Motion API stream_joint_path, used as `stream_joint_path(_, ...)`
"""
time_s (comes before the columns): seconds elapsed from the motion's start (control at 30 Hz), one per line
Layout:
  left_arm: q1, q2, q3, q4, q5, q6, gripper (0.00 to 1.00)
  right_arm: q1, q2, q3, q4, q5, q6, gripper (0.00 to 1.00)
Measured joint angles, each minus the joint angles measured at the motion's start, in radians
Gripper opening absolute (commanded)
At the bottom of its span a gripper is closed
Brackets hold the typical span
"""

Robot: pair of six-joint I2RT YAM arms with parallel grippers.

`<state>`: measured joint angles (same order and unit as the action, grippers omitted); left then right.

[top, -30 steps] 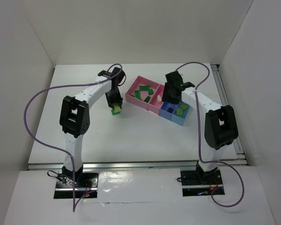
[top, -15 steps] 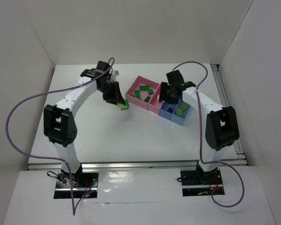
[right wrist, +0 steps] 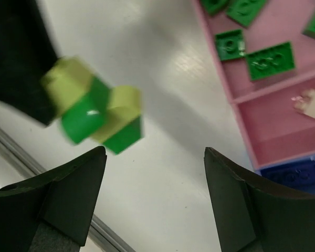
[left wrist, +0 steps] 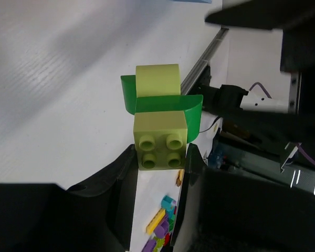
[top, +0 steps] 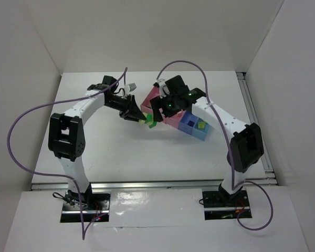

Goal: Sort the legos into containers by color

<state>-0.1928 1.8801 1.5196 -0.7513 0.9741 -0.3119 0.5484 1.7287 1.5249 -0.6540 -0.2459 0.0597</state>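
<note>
Overhead, the left tool [top: 138, 116] reaches across the white surface [top: 147, 152] and holds a small lego cluster [top: 148, 123] just left of the row of containers [top: 191, 123]. The right tool [top: 157, 110] hangs close over that cluster, and its arm hides most of the pink end of the row. The blue bin [top: 188, 121] and the light blue bin [top: 205, 132] show clearly, with a yellow-green lego [top: 201, 125] lying in the light blue one. A purple cable [top: 26, 121] loops off the left arm.

The left wrist view shows the grasp itself. The left tool [left wrist: 158, 157] is clamped on a yellow-green two-by-two brick [left wrist: 158, 142], studs facing the camera. A dark green piece [left wrist: 165, 104] and a second yellow-green block [left wrist: 157, 79] are stacked beyond it. Dark parts of the right arm [left wrist: 283, 31] fill the upper right corner.

The right wrist view gives what the others do not. The right tool [right wrist: 155, 157] has its fingers [right wrist: 68, 189] spread wide and grips nothing. The cluster [right wrist: 92, 107] appears blurred below it, apart from both fingers. Flat green legos [right wrist: 270, 59] lie in the wide pink bin [right wrist: 212, 47]. A beige piece [right wrist: 313, 102] lies in the narrow pink bin [right wrist: 273, 121], and a dark blue brick [right wrist: 291, 173] in the blue bin.
</note>
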Motion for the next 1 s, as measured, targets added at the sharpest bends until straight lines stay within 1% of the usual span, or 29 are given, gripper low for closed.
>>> stream_joint_path(0.07, 0.0, 0.028, 0.017, -0.005, 0.0, 0.003, 0.0, 0.056, 0.0, 0.023, -0.029, 0.022, -0.041, 0.84)
stream_joint_path(0.17, 0.0, 0.06, 0.035, -0.003, 0.0, 0.01, 0.0, 0.103, 0.004, 0.054, -0.063, 0.035, -0.087, 0.84)
stream_joint_path(0.4, 0.0, 0.07, 0.038, -0.003, 0.016, 0.02, 0.0, 0.108, 0.018, 0.063, -0.074, 0.04, -0.123, 0.84)
stream_joint_path(0.47, 0.003, 0.075, 0.039, -0.001, 0.049, 0.021, 0.0, 0.112, 0.029, 0.072, -0.077, 0.041, -0.133, 0.84)
stream_joint_path(0.63, 0.022, 0.123, 0.038, 0.021, 0.205, 0.053, 0.0, 0.132, 0.095, 0.114, -0.09, 0.064, -0.172, 0.82)
stream_joint_path(0.73, 0.033, 0.137, 0.031, 0.021, 0.253, 0.083, 0.0, 0.137, 0.129, 0.135, -0.101, 0.074, -0.192, 0.8)
stream_joint_path(0.87, 0.042, 0.137, 0.031, 0.021, 0.284, 0.112, 0.0, 0.137, 0.144, 0.153, -0.122, 0.073, -0.208, 0.7)
stream_joint_path(0.97, 0.043, 0.137, 0.031, 0.021, 0.292, 0.127, 0.0, 0.142, 0.144, 0.162, -0.131, 0.069, -0.216, 0.66)
stream_joint_path(1.0, 0.043, 0.137, 0.031, 0.02, 0.294, 0.129, 0.0, 0.143, 0.144, 0.164, -0.132, 0.067, -0.217, 0.66)
